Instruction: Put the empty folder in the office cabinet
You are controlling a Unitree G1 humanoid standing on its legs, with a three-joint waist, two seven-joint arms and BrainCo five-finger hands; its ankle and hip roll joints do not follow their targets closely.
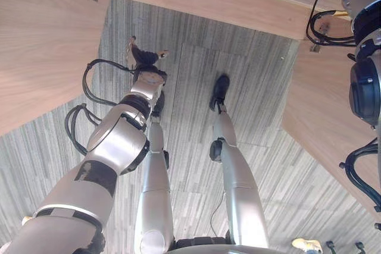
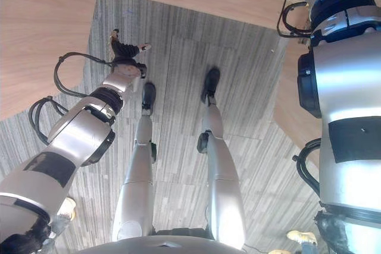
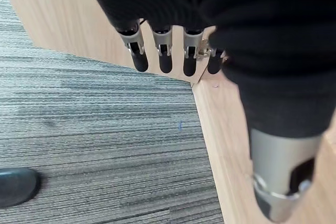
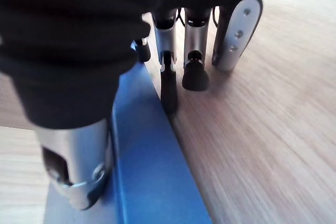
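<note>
The blue folder [image 4: 152, 166] sits in the lower middle of the right wrist view, resting on a pale wooden surface [image 4: 273, 129]. The right hand [image 4: 184, 61] is open and not gripping it, thumb over the flat blue face and fingers hanging down beside its edge.

The left hand [image 1: 141, 57] hangs in the upper left of the left eye view, above grey striped carpet [image 1: 250, 75]. Its fingers [image 3: 165, 56] are straight and relaxed, holding nothing, close to a wooden panel [image 3: 63, 9], probably a cabinet door or wall.

No readable brand, label or writing appears on the folder or the wood.
</note>
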